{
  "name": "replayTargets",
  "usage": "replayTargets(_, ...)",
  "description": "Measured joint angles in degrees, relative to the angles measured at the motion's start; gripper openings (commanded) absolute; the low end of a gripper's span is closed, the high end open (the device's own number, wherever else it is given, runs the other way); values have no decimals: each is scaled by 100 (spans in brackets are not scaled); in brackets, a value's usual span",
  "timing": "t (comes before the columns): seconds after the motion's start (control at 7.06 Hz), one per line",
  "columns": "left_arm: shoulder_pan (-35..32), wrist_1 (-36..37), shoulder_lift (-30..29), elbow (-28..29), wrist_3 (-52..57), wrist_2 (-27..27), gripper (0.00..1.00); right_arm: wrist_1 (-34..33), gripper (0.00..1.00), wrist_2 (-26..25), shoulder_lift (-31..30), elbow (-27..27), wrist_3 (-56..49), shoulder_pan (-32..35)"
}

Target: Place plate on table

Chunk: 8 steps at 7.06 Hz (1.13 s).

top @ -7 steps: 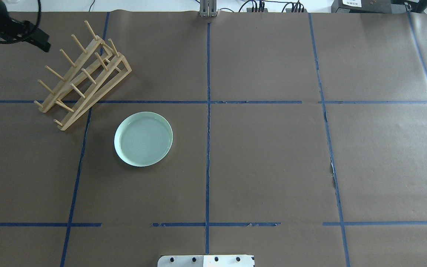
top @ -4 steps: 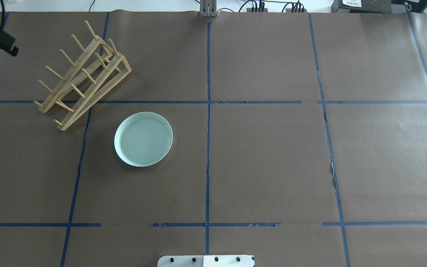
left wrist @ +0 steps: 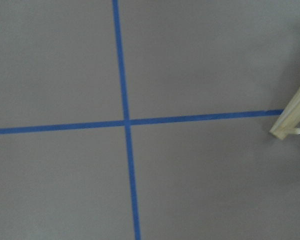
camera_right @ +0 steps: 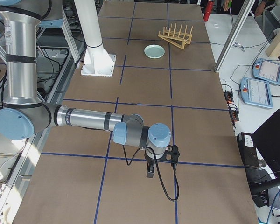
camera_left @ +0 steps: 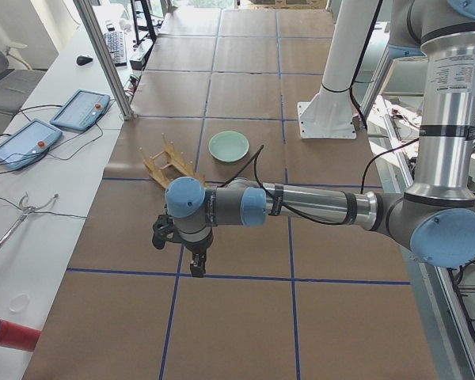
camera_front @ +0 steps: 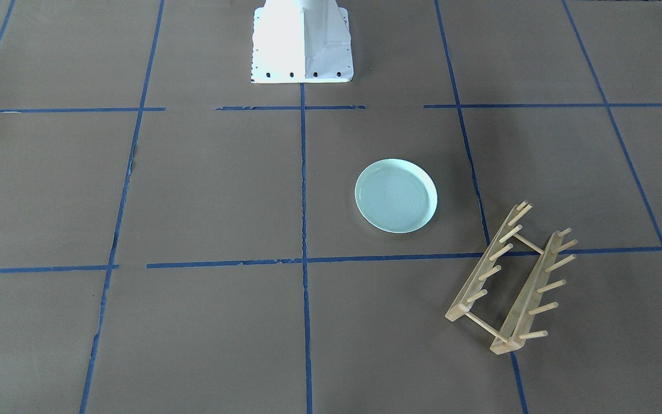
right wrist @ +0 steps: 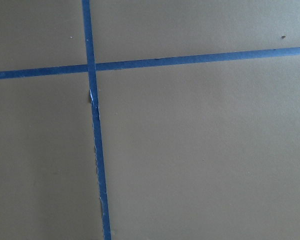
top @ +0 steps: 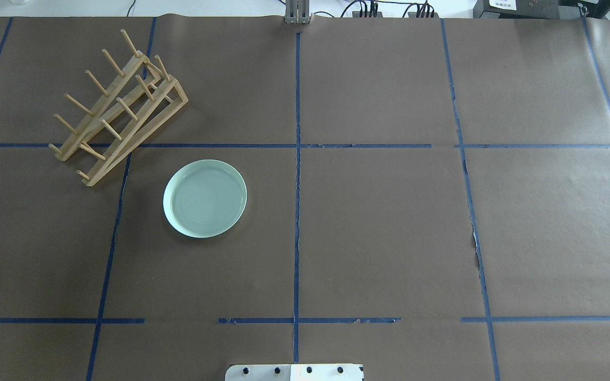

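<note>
The left end effector [camera_left: 196, 265] hangs over the worktop [top: 379, 227], well apart from the plate, empty, and I cannot tell whether it is open or closed; the wooden peg rack [top: 119, 106] stands at the left; near it, apart, the plate [top: 205, 198] lies flat on the worktop, ungripped; the right end effector [camera_right: 150, 170] hangs far off, also empty, whether open or closed likewise impossible to tell.

Light on my workspace is even and diffuse: the round pale mint-green plate [top: 205, 198] casts a faint soft shadow on the brown paper-covered table [top: 389, 227], my white base pedestal [camera_front: 301, 40] glares, and my left wrist view is soft.
</note>
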Motion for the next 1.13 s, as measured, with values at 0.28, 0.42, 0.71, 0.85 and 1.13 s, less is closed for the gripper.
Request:
replayTargets(0.28, -26, -31, 50, 104, 28, -19, 100, 0, 100, 0, 0, 0, 0, 0)
replayTargets(0.42, -28, -109, 47, 135, 19, -22, 100, 0, 100, 0, 0, 0, 0, 0)
replayTargets(0.71, -28, -290, 43, 203, 3, -19, 100, 0, 100, 0, 0, 0, 0, 0)
replayTargets(0.85, -28, -322, 45, 209, 0, -19, 100, 0, 100, 0, 0, 0, 0, 0)
replayTargets(1.13, -28, -342, 45, 218, 0, -15, 100, 0, 100, 0, 0, 0, 0, 0)
